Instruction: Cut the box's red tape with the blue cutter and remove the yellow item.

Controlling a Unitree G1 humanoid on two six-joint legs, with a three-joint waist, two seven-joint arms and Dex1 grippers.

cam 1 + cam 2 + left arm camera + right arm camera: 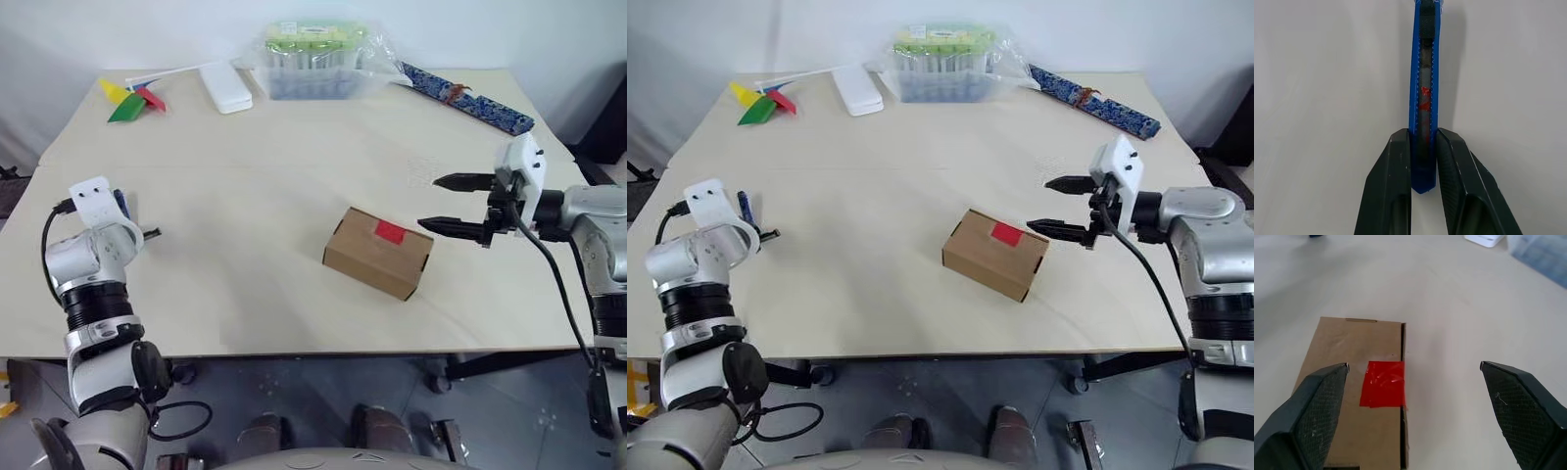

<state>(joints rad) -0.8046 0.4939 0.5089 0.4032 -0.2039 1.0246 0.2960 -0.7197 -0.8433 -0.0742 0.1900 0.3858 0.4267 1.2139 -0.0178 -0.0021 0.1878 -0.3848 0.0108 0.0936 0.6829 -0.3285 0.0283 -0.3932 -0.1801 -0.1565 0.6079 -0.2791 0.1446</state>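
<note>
so this is basically the very start, nothing on the box (pixel 378 251) has been touched yet. the red tape (pixel 1383 384) is still whole across the lid seam, flaps shut, and the yellow item is presumably still sealed inside since there's no sign of it on the table (pixel 245 196).

what does look done: the left gripper (pixel 1423 147) has its two black fingers pressed together on the tail end of the blue cutter (pixel 1423 93), one on each side of the handle. the cutter runs straight out ahead of the fingers, in line with them. can't tell from here whether it's been lifted or is still lying on the table, and i can't say if the blade is out.

the box sits well apart from the cutter, off toward the right arm's side, with bare table between them. the right gripper (pixel 453 205) hangs just beside the box's far end, fingers spread wide, holding nothing. in its wrist view the tape sits just ahead, nearer one finger than the other, so i'd guess it's lining up to steady the box.

still left: carry the cutter over to the box, slice the tape along the seam, open the flaps, pull the yellow thing out. pretty much everything, tbh.
</note>
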